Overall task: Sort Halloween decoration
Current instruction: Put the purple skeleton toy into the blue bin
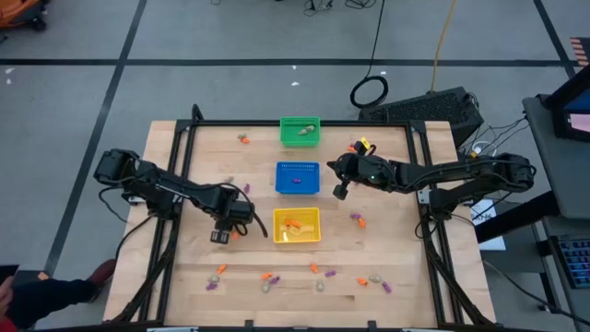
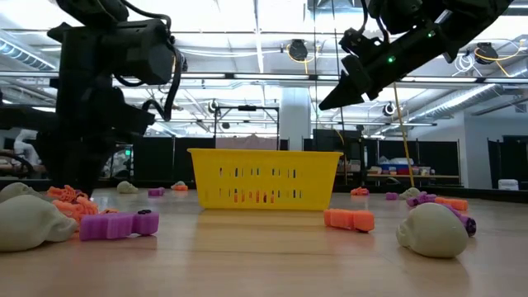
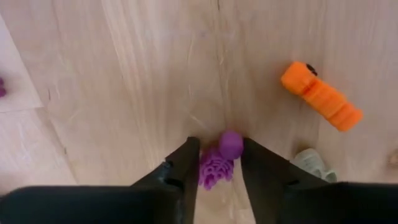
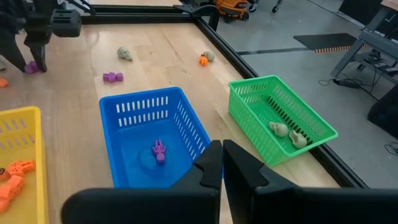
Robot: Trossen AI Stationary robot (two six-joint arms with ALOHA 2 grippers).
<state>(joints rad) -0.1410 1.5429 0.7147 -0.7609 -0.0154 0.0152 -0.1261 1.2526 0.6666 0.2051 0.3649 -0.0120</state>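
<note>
The left gripper point(image 3: 217, 163) straddles a purple skeleton point(image 3: 219, 163) on the table, fingers not yet clamped on it. Next, I judge, it must close, lift and carry it right to the blue basket point(image 1: 297, 167). The right gripper point(image 4: 222, 163) waits clenched and empty above that basket.

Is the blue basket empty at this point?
No. In the right wrist view one purple trinket lies on the floor of the blue basket.

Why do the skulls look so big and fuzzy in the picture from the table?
Low view: the pale skulls sit right by the lens, so they loom large and soft, while the yellow basket farther back is crisp; the ceiling lights glare white. Left wrist view: the purple skeleton between the left gripper fingers is sharp.
</note>
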